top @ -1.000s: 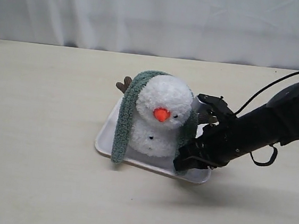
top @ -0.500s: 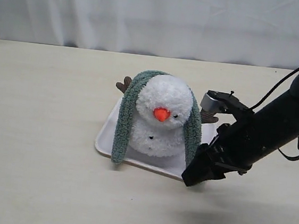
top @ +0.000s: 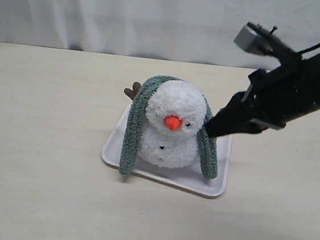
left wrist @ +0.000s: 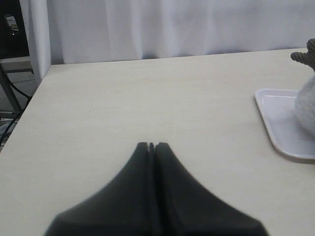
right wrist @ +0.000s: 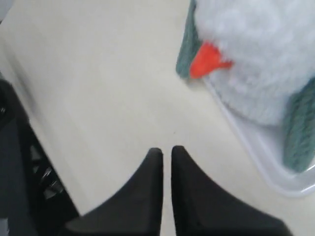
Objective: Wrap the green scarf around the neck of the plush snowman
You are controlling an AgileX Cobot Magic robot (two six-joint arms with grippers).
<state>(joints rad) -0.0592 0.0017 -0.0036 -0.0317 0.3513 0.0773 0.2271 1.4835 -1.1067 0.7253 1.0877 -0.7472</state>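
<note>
The plush snowman (top: 173,130) sits upright on a white tray (top: 160,174), orange nose toward the camera. The green scarf (top: 133,128) lies over the top of its head, with one end hanging down each side to the tray. Neither end goes round the neck. My right gripper (top: 210,131) hovers beside the snowman's right side, above the scarf's right end (top: 209,154). In the right wrist view the gripper (right wrist: 166,150) shows a narrow gap and holds nothing. My left gripper (left wrist: 151,145) is shut and empty over bare table, away from the tray (left wrist: 280,128).
A brown twig arm (top: 133,90) sticks out behind the snowman's left side. A white curtain (top: 159,17) hangs behind the table's far edge. In the left wrist view the table's left edge (left wrist: 29,105) and a dark frame beyond it show.
My right gripper left the scarf's right end at the tray's front corner, swung out to the right, then rose beside the snowman's head. That scarf end now hangs free.
</note>
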